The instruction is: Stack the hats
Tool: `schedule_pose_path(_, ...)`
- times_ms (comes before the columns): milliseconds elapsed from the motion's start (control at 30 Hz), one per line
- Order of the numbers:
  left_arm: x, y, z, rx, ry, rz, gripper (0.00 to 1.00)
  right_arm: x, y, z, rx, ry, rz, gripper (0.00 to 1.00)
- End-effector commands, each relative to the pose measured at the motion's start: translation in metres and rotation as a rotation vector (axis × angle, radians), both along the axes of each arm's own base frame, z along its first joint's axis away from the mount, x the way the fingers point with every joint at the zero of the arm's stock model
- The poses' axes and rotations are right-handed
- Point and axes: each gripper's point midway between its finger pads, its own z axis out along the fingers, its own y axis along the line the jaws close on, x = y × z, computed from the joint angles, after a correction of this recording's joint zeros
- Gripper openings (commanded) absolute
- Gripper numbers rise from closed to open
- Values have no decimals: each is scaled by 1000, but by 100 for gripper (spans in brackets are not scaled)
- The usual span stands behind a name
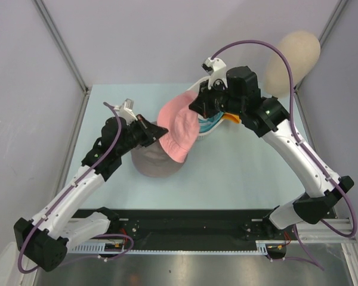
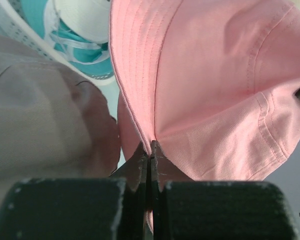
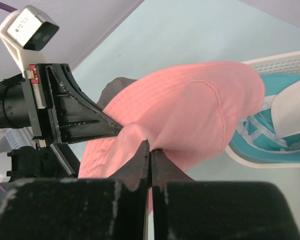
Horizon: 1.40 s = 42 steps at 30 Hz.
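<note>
Pink hat [image 1: 178, 128] held between left hand [image 1: 160, 132] and right hand [image 1: 197, 108], left clenched on brim, right on crown, arms angled inward.

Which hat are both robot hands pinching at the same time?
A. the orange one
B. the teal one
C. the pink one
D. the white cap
C: the jaws of both arms are closed tight on the pink hat, and each wrist view shows the pink fabric caught right between them.
</note>
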Motion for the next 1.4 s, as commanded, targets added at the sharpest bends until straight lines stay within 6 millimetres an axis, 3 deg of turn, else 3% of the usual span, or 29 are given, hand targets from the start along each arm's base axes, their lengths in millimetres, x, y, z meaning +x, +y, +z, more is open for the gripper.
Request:
schedule_pose_path(0, 0, 24, 12, 89, -64, 72, 0, 10, 15, 17, 37, -66, 32, 0)
schedule_pose_path(233, -5, 57, 1, 106, -55, 158, 0, 11, 37, 18, 48, -68, 81, 0)
schedule_pose_path(467, -12, 78, -16, 115, -23, 233, 0, 4, 61, 19, 68, -68, 126, 9)
schedule_pose_path(833, -27, 117, -39, 73, 14, 414, 0, -19, 100, 10, 97, -26, 244, 16)
schedule_pose_path(900, -28, 122, -42, 67, 22, 434, 0, -24, 104, 13, 109, -17, 270, 19)
schedule_pose_path(933, -29, 124, -47, 73, 37, 440, 0, -25, 105, 13, 113, -13, 276, 26)
schedule_pose_path(1000, -29, 128, -48, 65, 41, 448, 0, -28, 103, 19, 123, -17, 278, 36)
schedule_pose_path(1033, -29, 129, -52, 68, 50, 448, 0, -29, 102, 22, 126, -23, 278, 48)
schedule_pose_path(1133, -31, 133, -55, 72, 56, 461, 0, -30, 91, 28, 135, -23, 251, 69)
schedule_pose_path(1267, -33, 133, -57, 84, 37, 439, 0, -21, 66, 14, 173, 46, 190, 75)
schedule_pose_path(1300, -34, 131, -57, 82, 34, 428, 0, -13, 54, 5, 184, 75, 171, 75)
schedule_pose_path(1333, -35, 130, -64, 87, 45, 423, 0, -15, 42, -13, 186, 124, 154, 75)
schedule_pose_path(1367, -35, 129, -65, 87, 39, 416, 0, -16, 40, -18, 227, 161, 161, 75)
